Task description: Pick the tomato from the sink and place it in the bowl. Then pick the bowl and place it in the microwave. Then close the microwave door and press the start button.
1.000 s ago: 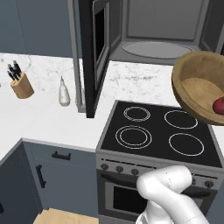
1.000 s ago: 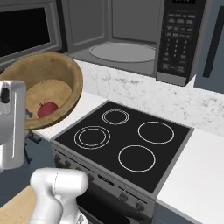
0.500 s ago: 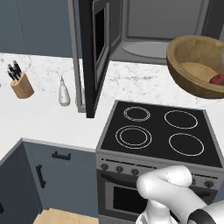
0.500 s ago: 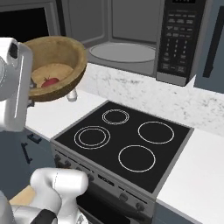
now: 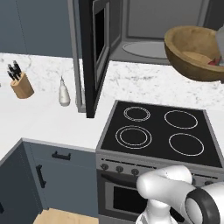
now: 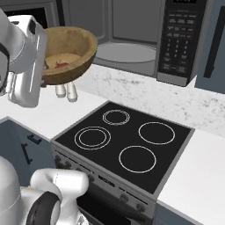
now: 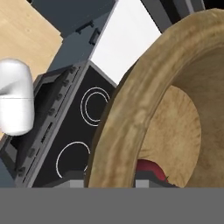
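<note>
My gripper [image 6: 45, 68] is shut on the near rim of the light-brown wooden bowl [image 6: 70, 55], holding it tilted in the air above the stove's back left. The small red tomato [image 6: 61, 65] lies inside the bowl. In the hand view the bowl [image 7: 131, 118] looms close, with the tomato [image 7: 151, 170] low inside it. The microwave [image 6: 127, 41] stands open just behind, its grey turntable bare and its control panel [image 6: 178, 39] on the right. In the left base view the microwave door [image 5: 94, 52] swings out to the left of the bowl [image 5: 192, 52]. The sink is out of view.
A black stove [image 5: 157, 131] with several ring burners lies under the bowl. On the white counter to the left stand a knife block [image 5: 21, 83] and a small white bottle [image 5: 64, 94]. The open door juts out over the counter beside the stove.
The bowl with the tomato has risen and moved closer to the microwave opening. The grip on its rim has not changed.
</note>
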Controlling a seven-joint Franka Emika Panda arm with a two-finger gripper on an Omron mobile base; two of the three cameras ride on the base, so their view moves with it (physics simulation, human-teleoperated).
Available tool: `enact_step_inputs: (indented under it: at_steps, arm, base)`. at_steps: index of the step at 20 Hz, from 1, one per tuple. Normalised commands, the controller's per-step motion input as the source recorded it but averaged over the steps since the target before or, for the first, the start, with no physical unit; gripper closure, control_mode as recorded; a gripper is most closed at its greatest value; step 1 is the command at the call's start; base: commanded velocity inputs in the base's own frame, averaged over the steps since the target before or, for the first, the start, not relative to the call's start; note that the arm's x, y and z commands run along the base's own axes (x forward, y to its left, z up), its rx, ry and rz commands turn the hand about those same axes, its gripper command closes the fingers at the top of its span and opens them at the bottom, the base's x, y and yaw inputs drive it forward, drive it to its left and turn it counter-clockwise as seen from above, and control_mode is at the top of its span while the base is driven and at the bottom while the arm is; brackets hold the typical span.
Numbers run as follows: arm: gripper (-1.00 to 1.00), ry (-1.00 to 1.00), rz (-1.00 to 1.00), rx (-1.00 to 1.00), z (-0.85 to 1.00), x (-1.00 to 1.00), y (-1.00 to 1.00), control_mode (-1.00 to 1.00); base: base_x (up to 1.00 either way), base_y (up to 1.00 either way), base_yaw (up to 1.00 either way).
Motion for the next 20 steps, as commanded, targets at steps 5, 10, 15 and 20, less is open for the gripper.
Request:
enact_step_inputs:
  at_steps: [5,10,15,20]
  arm:
    - [1.00,-0.11,0.00,0.00,0.00,0.65,-0.12,-1.00]
    - [1.00,-0.04,0.00,0.00,0.00,0.56,-0.06,-1.00]
    - [1.00,0.03,0.00,0.00,0.00,0.88,-0.24,-1.00]
    - [1.00,0.01,0.00,0.00,0.00,0.74,-0.29,-1.00]
  base:
    - [0.00,0.00,0.00]
    - [0.00,0.00,0.00]
    - [0.00,0.00,0.00]
    - [0.00,0.00,0.00]
